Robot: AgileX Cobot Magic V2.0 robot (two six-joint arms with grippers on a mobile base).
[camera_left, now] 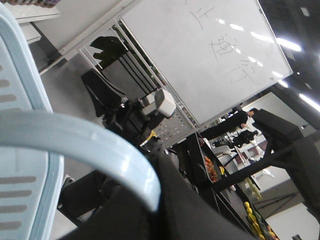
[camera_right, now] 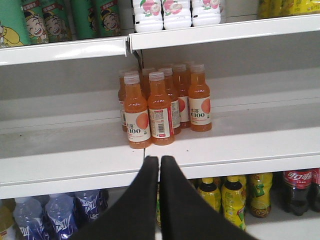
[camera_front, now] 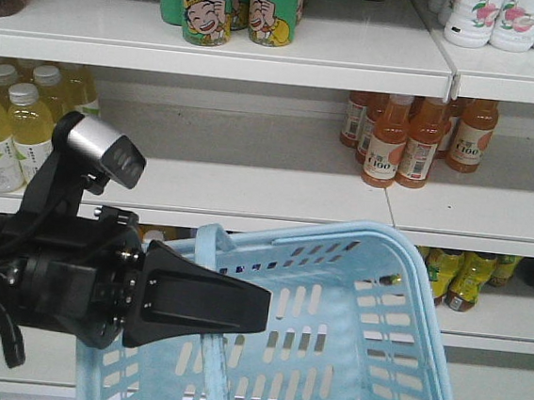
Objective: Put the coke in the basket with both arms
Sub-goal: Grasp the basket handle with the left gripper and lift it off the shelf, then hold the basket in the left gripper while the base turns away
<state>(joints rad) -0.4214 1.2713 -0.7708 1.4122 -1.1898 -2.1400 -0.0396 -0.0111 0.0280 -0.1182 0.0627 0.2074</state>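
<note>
The light blue basket (camera_front: 393, 363) hangs tilted in front of the shelves, its hinged handle (camera_front: 209, 244) running up behind my left gripper (camera_front: 259, 306). In the left wrist view the pale handle (camera_left: 90, 142) curves across and ends between the dark fingers (camera_left: 200, 210), so my left gripper (camera_left: 156, 200) is shut on it. My right gripper (camera_right: 159, 160) is shut with nothing in it, its tips level with the front edge of the middle shelf. Coke bottles (camera_right: 298, 189) with red labels stand on the lower shelf, down and to the right of that gripper.
Orange C100 bottles (camera_right: 160, 102) stand on the middle shelf just beyond my right gripper. Yellow-green tea bottles (camera_right: 232, 200) and blue water bottles (camera_right: 60, 215) fill the lower shelf. Green cans (camera_front: 231, 7) and pale bottles (camera_front: 9, 128) line the other shelves.
</note>
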